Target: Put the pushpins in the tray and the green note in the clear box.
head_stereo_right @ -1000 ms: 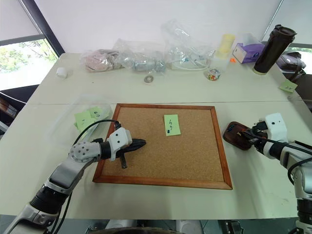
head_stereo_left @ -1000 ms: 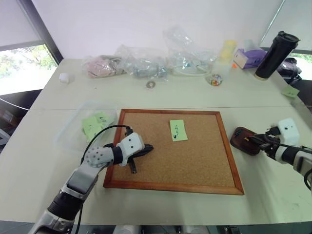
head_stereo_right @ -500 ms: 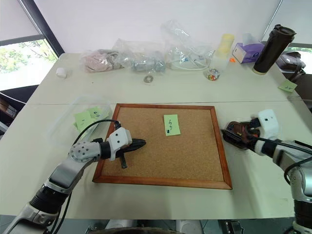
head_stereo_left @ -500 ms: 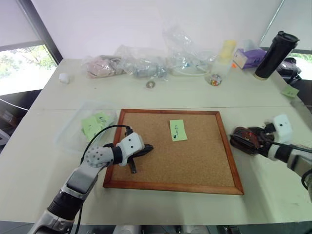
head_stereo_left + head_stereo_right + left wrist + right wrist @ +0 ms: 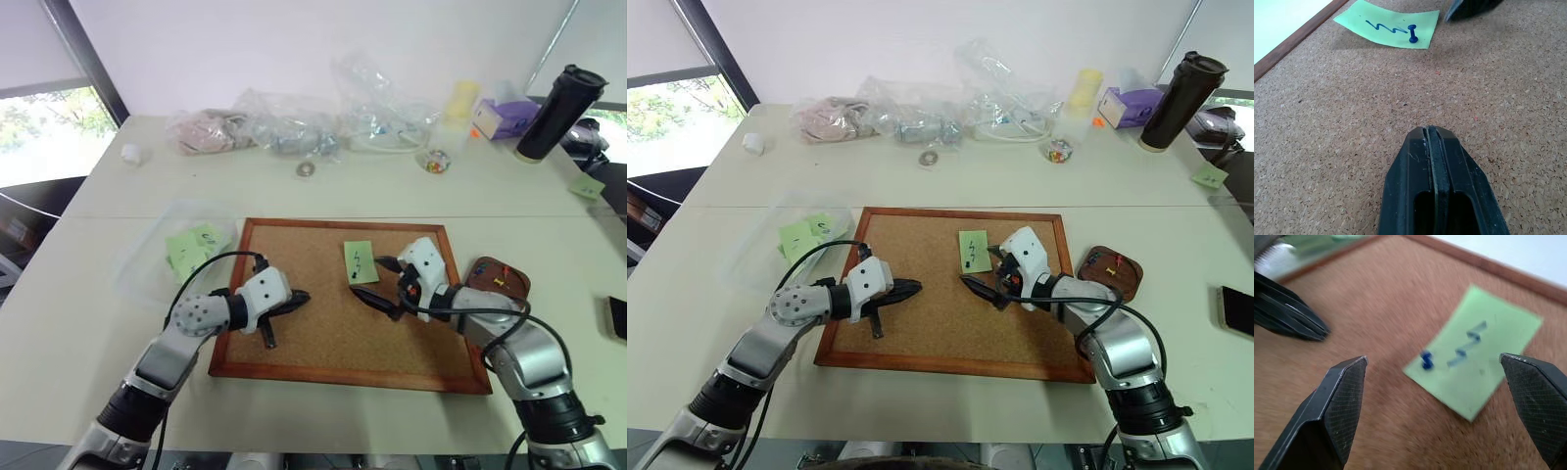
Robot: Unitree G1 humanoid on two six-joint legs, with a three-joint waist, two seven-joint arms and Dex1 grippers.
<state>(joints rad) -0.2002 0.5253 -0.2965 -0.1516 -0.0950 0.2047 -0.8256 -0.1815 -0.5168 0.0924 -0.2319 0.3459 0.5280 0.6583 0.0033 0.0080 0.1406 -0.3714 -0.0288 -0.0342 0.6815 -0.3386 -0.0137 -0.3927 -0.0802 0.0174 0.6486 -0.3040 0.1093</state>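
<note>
A pale cream rectangular table point(image 5: 88, 323) takes up most of the frame, with a thin seam crossing it from side to side about halfway up. Behind its far edge, across the top of the frame, stands a plain white wall point(image 5: 245, 44). At the upper left a dark slanted window frame point(image 5: 83, 61) borders a window point(image 5: 39, 137) with a pale roller blind above and bright daylight and green foliage below. Soft, even daylight falls over the tabletop. A thin dark diagonal line point(image 5: 558, 39) crosses the upper right corner.
</note>
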